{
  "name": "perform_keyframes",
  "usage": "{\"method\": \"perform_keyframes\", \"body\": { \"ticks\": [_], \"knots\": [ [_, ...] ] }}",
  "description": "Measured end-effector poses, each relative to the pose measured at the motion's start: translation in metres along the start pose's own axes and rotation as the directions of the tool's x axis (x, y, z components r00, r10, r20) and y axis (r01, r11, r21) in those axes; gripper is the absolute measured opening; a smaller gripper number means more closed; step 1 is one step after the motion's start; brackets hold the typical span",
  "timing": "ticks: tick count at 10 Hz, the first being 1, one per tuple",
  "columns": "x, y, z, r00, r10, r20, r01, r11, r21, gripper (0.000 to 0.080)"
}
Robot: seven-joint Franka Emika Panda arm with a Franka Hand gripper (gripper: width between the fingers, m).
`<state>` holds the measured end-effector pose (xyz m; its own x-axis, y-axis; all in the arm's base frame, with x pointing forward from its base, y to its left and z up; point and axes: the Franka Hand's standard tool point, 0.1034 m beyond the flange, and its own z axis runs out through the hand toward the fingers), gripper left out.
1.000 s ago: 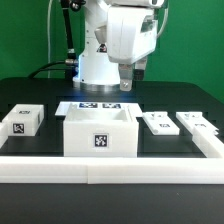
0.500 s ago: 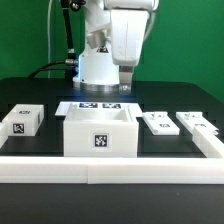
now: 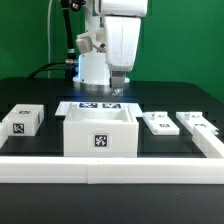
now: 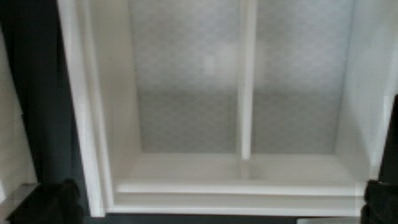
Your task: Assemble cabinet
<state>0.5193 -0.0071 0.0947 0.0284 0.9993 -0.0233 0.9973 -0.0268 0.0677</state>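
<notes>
The wrist view looks straight down into the cabinet [image 4: 98, 100]. It shows white walls, a thin white wall down the middle and a grey dotted floor. The exterior view cannot see inside like that. It shows the whole black table [image 3: 40, 90] and the loose parts.

The cabinet [image 3: 100, 140] is a big white open box in the middle of the table, with a black-and-white tag on its front. The marker board [image 3: 88, 105] lies just behind it. A small white block [image 3: 22, 121] sits to the exterior view's left. Two flat white pieces [image 3: 158, 123] [image 3: 197, 122] sit to the right. A long white bar [image 3: 110, 166] lies in front.

The gripper [image 3: 117, 91] hangs above the back of the cabinet. Its dark fingertips [image 4: 45, 200] are far apart and hold nothing.

Since a second ago, the gripper has slid toward the exterior view's left. The cabinet and parts have not moved.
</notes>
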Motion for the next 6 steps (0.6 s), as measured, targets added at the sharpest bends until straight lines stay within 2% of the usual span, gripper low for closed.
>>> {"method": "perform_keyframes", "body": {
  "ticks": [1, 2, 4, 6],
  "knots": [
    [0.0, -0.008, 0.002, 1.0, -0.005, -0.002, 0.005, 1.0, -0.001, 0.0798],
    [-0.004, -0.03, 0.01, 1.0, -0.007, -0.007, 0.007, 1.0, -0.004, 0.0798],
    [-0.004, -0.056, 0.019, 1.0, -0.004, -0.011, 0.004, 1.0, 0.015, 0.0798],
    [-0.004, -0.074, 0.028, 1.0, -0.002, -0.015, 0.002, 1.0, 0.03, 0.0798]
  ]
}}
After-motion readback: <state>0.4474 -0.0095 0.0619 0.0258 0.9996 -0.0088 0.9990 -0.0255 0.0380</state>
